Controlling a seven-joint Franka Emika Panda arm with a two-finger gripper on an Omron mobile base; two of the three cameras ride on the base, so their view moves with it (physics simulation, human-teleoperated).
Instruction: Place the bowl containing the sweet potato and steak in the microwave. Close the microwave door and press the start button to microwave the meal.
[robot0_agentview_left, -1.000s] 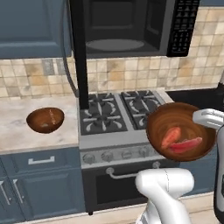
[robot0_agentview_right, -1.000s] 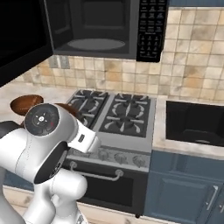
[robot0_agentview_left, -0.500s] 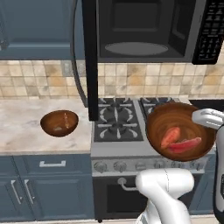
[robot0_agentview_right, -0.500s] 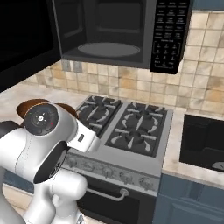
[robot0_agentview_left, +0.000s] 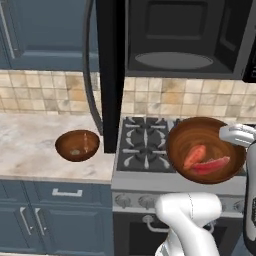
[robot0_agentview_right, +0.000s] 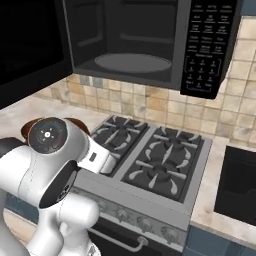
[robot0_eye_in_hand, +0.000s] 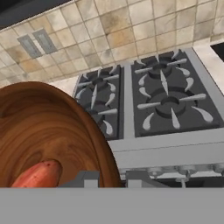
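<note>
Driven closer to black open microwave (robot0_agentview_left: 175, 40); jaws clamped on round reddish-brown wooden bowl (robot0_agentview_left: 205, 150); could spill if tilted.

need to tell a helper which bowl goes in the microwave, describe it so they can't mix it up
Start at the stove under the open microwave. The bowl is held up in front of its right side. Unlike the wooden bowl on the counter, it holds an orange sweet potato and red steak.
</note>
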